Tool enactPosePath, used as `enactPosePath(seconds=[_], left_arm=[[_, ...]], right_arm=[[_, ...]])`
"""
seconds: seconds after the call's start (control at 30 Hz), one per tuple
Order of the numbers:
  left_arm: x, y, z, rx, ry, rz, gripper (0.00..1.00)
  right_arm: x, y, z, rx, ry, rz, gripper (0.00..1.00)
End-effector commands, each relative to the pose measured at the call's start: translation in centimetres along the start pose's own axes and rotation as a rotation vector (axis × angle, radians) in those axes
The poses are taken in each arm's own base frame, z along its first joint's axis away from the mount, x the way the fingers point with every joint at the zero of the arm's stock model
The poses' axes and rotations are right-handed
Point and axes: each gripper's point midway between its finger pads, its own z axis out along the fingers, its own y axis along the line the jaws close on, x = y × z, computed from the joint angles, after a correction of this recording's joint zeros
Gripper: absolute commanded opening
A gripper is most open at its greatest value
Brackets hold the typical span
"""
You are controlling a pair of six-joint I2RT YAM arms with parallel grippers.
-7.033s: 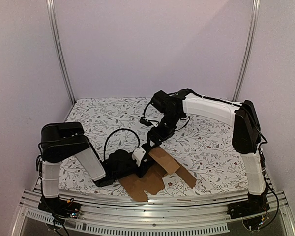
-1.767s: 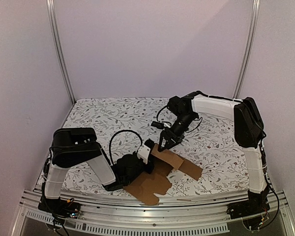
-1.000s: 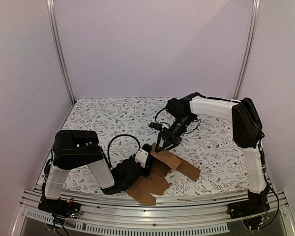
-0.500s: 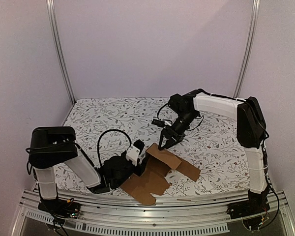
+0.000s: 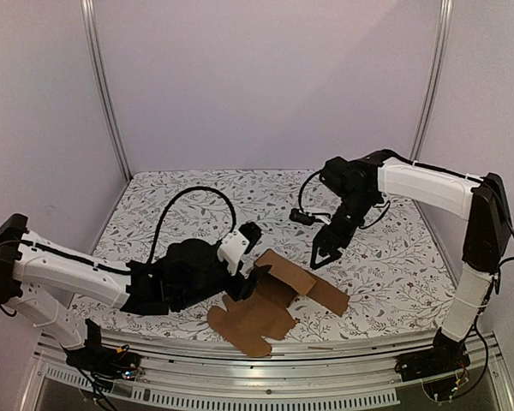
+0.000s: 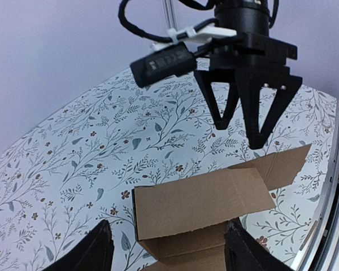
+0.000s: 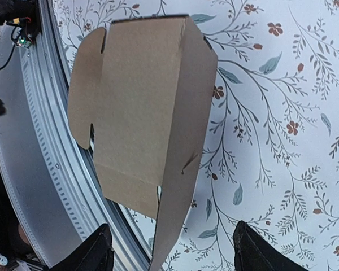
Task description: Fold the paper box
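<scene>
The paper box (image 5: 270, 301) is a brown cardboard blank lying partly folded near the table's front edge, with one panel raised. In the left wrist view that raised panel (image 6: 200, 200) stands just ahead of my fingers. My left gripper (image 5: 254, 279) is raised above the box's left side, open. My right gripper (image 5: 319, 257) hangs open above the cloth, right of the raised panel and apart from it, and shows again as the right gripper (image 6: 243, 116) in the left wrist view. Seen from the right wrist, the box (image 7: 138, 113) lies below open jaws (image 7: 175, 254) that hold nothing.
A floral cloth (image 5: 197, 205) covers the table. A metal rail (image 5: 325, 347) runs along the front edge, close to the box, and the same rail (image 7: 51, 169) appears in the right wrist view. Upright posts (image 5: 103, 86) and walls close the back and sides.
My left gripper has opened wider and its arm has lifted it up, reaching in from the left. My right gripper has drawn back to the right, away from the raised panel. The box has stayed put.
</scene>
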Motion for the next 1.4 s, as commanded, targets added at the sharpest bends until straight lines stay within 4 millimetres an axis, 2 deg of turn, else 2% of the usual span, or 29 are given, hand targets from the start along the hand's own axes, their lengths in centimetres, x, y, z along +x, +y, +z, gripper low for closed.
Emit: enactPosePath(seconds=[0.0,0.1,0.13,0.2,0.23,0.27,0.37,0.5,0.6,0.7,0.83,0.93,1.0,1.17,1.27,1.37], left_arm=[[0.5,1.1,-0.7,-0.017,0.182,0.045,0.70],[-0.1,2.3,0.6,-0.021,0.273,0.027,0.71],[-0.6,2.8,1.6,-0.027,0.298,0.005,0.71],[0.0,4.1,3.0,-0.045,0.372,-0.020,0.71],[-0.9,4.8,3.7,-0.058,0.377,-0.049,0.70],[-0.9,5.2,4.3,-0.060,0.398,-0.064,0.70],[-1.1,6.3,6.0,-0.049,0.411,-0.123,0.70],[-0.3,7.0,8.0,0.013,0.451,-0.239,0.61],[0.6,7.1,8.8,0.057,0.469,-0.305,0.55],[1.3,7.6,9.2,0.058,0.468,-0.331,0.53],[1.3,8.1,9.2,0.066,0.458,-0.354,0.53],[1.3,8.9,8.7,0.048,0.440,-0.362,0.53],[1.2,9.3,8.1,0.037,0.433,-0.364,0.53],[0.7,10.9,5.5,-0.017,0.401,-0.364,0.53],[0.4,11.3,3.7,-0.028,0.382,-0.366,0.53],[0.4,11.7,2.1,-0.039,0.377,-0.363,0.54]], right_arm=[[4.7,-1.7,-0.9,0.171,0.060,-0.083,0.72],[6.7,-2.1,-1.7,0.260,0.044,-0.117,0.72],[7.1,-2.3,-1.9,0.289,0.032,-0.130,0.72],[8.0,-2.4,-2.0,0.322,0.019,-0.149,0.73],[8.5,-2.4,-1.8,0.319,0.021,-0.155,0.73],[8.8,-2.3,-1.7,0.318,0.018,-0.163,0.73],[9.1,-1.8,-1.0,0.293,0.016,-0.178,0.73],[9.3,-0.7,0.0,0.269,0.044,-0.229,0.73],[9.7,0.3,0.9,0.245,0.081,-0.263,0.73],[10.1,1.0,1.6,0.214,0.106,-0.280,0.73],[10.3,0.2,2.1,0.236,0.136,-0.274,0.72],[9.3,-1.5,2.2,0.311,0.152,-0.246,0.64],[8.4,-3.0,2.3,0.376,0.166,-0.226,0.58],[6.2,-4.5,1.6,0.457,0.163,-0.229,0.28],[5.1,-4.9,1.5,0.469,0.156,-0.243,0.16],[3.6,-5.0,1.4,0.468,0.139,-0.273,0.10]])
